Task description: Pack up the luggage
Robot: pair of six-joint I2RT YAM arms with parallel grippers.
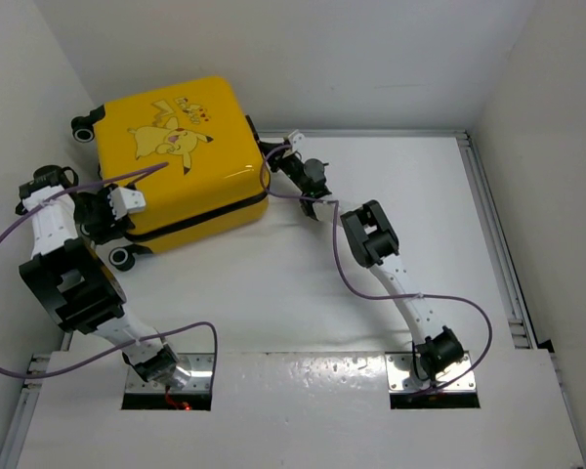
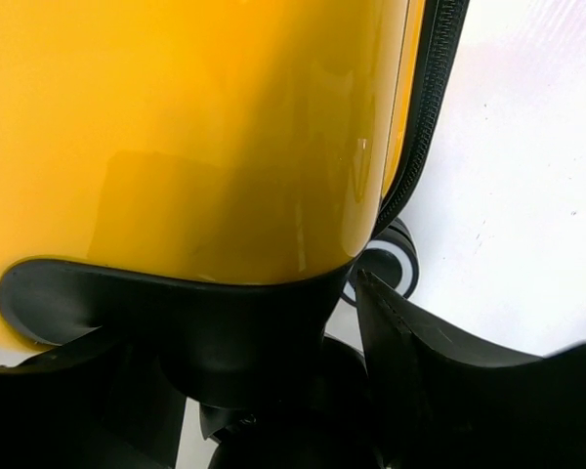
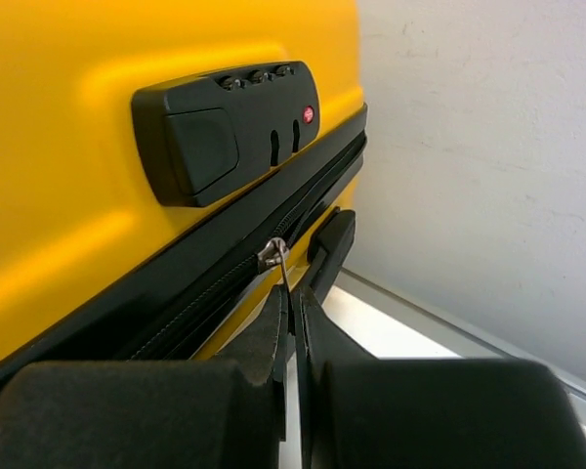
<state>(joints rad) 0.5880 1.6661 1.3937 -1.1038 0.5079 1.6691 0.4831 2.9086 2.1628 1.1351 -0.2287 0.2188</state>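
Lid down, the luggage (image 1: 176, 156) lies at the table's (image 1: 371, 244) far-left. My right gripper (image 3: 293, 293) pinches the zipper pull (image 3: 276, 256) below the lock (image 3: 225, 127). My left gripper (image 1: 107, 217), jaws spread, straddles the wheel-end corner. Only finishing the zip seems left.

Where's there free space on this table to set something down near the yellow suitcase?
Widest bare patch: the table right of the right arm, out to the side rail. A smaller one lies before the luggage, left of that arm. Crowded: back-left corner, left gripper and right gripper at the luggage.
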